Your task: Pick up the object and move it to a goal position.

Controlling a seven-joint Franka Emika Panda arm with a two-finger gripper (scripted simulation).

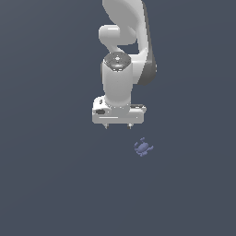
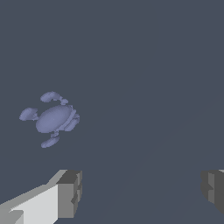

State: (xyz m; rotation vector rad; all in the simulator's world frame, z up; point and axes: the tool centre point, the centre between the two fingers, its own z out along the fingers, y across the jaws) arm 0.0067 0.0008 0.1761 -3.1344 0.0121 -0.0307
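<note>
The object [image 1: 143, 148] is a tiny periwinkle-blue lumpy thing with small nubs, lying on the dark grey floor. In the exterior view it sits below and to the exterior view's right of my white gripper [image 1: 118, 125]. The gripper is open and empty, its fingertips [image 1: 106, 125] wide apart and pointing down, apart from the object. In the wrist view the object [image 2: 53, 118] lies off to one side, outside the gap between the two grey fingertips [image 2: 70, 192]. The gripper's gap [image 2: 142, 192] holds nothing.
Only the plain dark grey floor [image 1: 50, 184] surrounds the object. The white arm [image 1: 124, 46] rises above the gripper. No goal marker shows.
</note>
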